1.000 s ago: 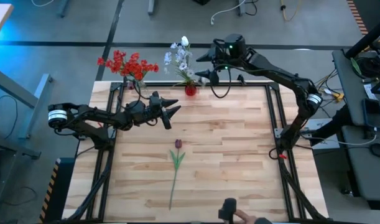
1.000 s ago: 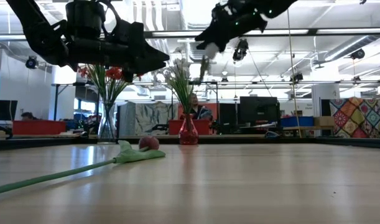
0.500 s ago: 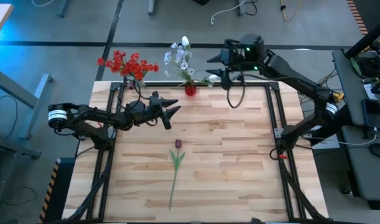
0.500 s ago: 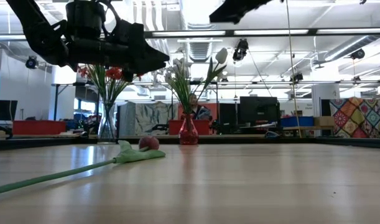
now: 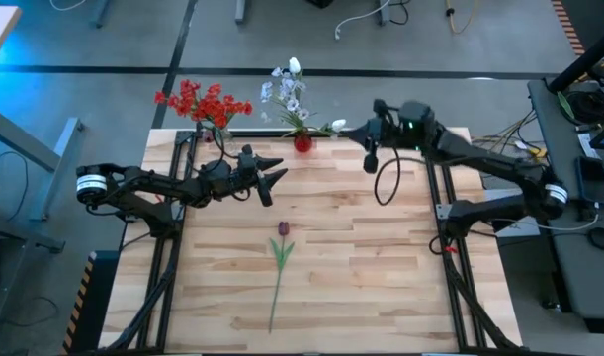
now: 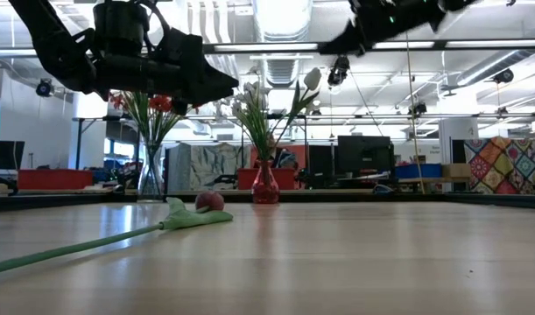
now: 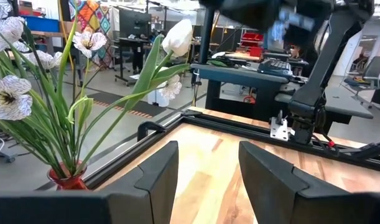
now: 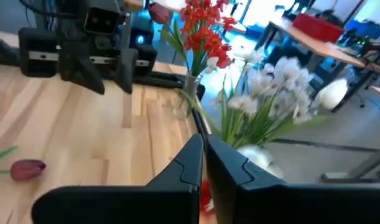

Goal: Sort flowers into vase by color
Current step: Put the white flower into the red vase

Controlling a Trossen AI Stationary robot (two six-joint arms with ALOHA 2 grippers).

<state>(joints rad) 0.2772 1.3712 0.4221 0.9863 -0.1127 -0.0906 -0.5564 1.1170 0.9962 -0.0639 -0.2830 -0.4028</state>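
A dark red tulip [image 5: 282, 229] lies on the table on its long green stem, also in the low view [image 6: 208, 201]. At the far edge a small red vase [image 5: 302, 143] holds white and pale-blue sprays [image 5: 285, 91] and a white bud [image 5: 338, 126] that leans right. Left of it, red flowers [image 5: 203, 102] stand in a clear vase [image 6: 150, 175]. My right gripper [image 5: 367, 133] hangs shut and empty, right of the white bud. My left gripper [image 5: 277, 180] hovers open and empty, left of centre, near the red vase [image 7: 68, 180].
A black frame rail [image 5: 435, 188] runs along the table's edges. Bare wood lies to the right of the tulip and toward the near edge. A cable loop [image 5: 381, 183] hangs under my right arm.
My right gripper has drawn back from the white bud toward the table's right edge and a little nearer, and has shut on nothing. The bud's stem stays in the red vase, leaning right. My left arm has kept still.
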